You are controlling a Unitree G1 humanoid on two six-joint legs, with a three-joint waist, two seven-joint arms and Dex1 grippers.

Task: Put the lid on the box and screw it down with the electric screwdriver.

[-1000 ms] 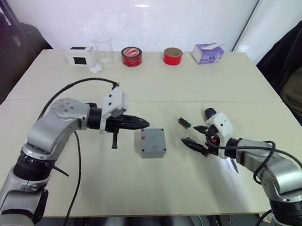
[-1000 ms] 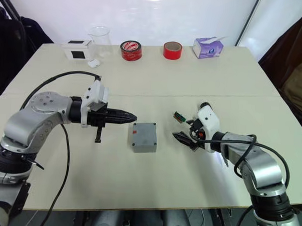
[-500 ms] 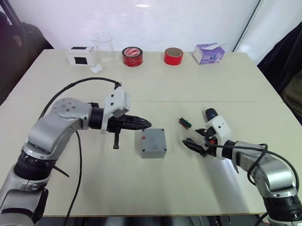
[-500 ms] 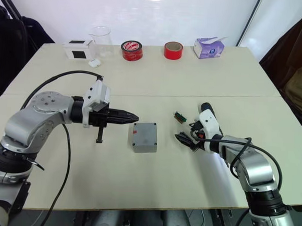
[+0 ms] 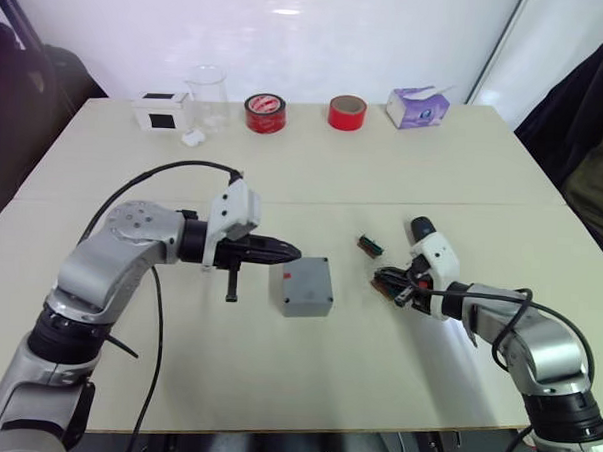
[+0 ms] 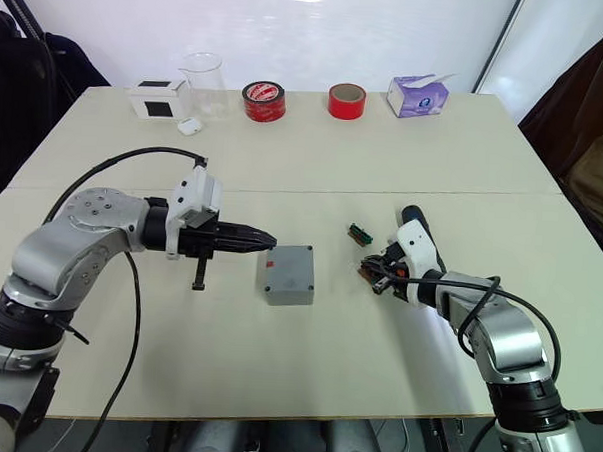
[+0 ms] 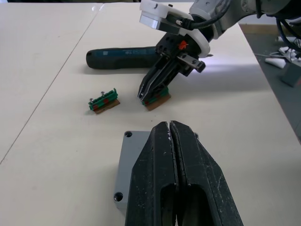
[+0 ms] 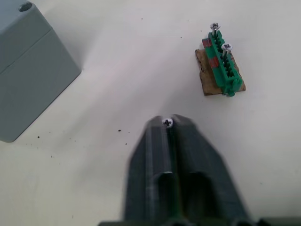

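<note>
At the right tool's tips [image 7: 153, 94], the two black fingers are pinched on a small screw [image 8: 167, 122], whose cross-slotted head shows between them. The tips sit down on a green-brown holder [image 7: 157, 98]. A second holder [image 8: 220, 66] lies just beside it with two more screws standing in it. The electric screwdriver [image 7: 127, 56] lies flat on the surface [image 5: 313, 186] near the right tool, untouched.

The left tool [image 5: 292, 253] is closed on nothing, fingers pressed together, and points at the box [image 8: 28, 80], close to its edge. The box sits between the two arms. The lid [image 5: 301, 281] appears to be seated on it already, and the corner holes in view look empty.

The grip on the screw is by the very tips, so it is likely the weak point: a tilt or bump could drop it, and it would roll on the bare surface. The holder might also lift with the screw if the thread binds. The left tool, if it nudges the box, could shift it and throw off the aim for the hole.

Well apart at the far edge stand a white box with a black face [image 5: 158, 113], a clear beaker [image 5: 205, 97], two red tape rolls [image 5: 263, 112] and a tissue box [image 5: 417, 106]. None of them lies between the screw and the box.
</note>
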